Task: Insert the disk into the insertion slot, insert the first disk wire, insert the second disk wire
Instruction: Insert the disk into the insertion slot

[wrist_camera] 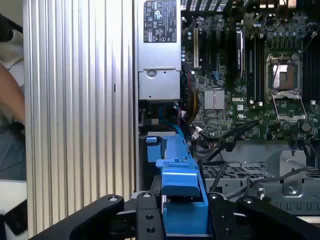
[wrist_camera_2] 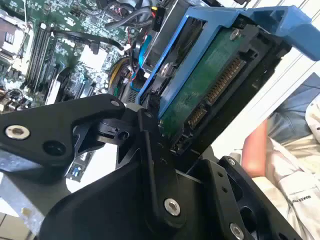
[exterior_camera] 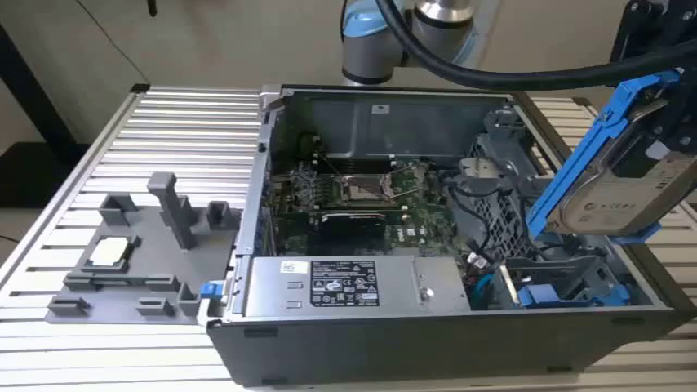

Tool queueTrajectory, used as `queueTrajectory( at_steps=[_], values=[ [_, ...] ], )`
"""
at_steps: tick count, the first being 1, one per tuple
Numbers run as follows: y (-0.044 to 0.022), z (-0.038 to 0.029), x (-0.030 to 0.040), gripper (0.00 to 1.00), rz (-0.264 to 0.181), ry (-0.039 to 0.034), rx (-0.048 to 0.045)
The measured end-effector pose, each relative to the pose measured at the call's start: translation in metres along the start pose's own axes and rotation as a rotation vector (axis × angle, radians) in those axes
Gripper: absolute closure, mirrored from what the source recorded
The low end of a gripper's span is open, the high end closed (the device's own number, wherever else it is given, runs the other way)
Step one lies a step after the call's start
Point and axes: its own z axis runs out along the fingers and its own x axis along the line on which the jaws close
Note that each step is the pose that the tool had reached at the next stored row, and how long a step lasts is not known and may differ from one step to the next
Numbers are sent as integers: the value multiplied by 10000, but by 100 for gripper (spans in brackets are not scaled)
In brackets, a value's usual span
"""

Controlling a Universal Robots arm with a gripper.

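In the exterior view my gripper (exterior_camera: 654, 122) is shut on the disk (exterior_camera: 615, 188), a silver-grey drive in a blue carrier frame. I hold it steeply tilted in the air over the right side of the open computer case. Below it, at the case's near right corner, lies the insertion slot (exterior_camera: 561, 273), a dark grey bay. A blue cable (exterior_camera: 485, 286) lies loose beside the bay. The second wrist view shows the disk's green circuit-board underside (wrist_camera_2: 200, 95) above my black fingers (wrist_camera_2: 150, 150). In the first wrist view the disk (wrist_camera: 180, 185) is edge-on between my fingers (wrist_camera: 145, 215).
The case holds a motherboard (exterior_camera: 360, 192) and a silver power supply (exterior_camera: 326, 282). A grey fixture (exterior_camera: 142, 245) with small parts stands on the ribbed metal table (exterior_camera: 175, 122) at the exterior view's left. A person's arm (wrist_camera_2: 260, 145) is beside the table.
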Motion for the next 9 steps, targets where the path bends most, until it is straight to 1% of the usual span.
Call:
queueTrajectory(
  at_steps=[5, 9],
  values=[
    [0, 0, -14, 67, 4, 89, 2],
    [0, 0, -25, 67, 4, 90, 2]
  ],
)
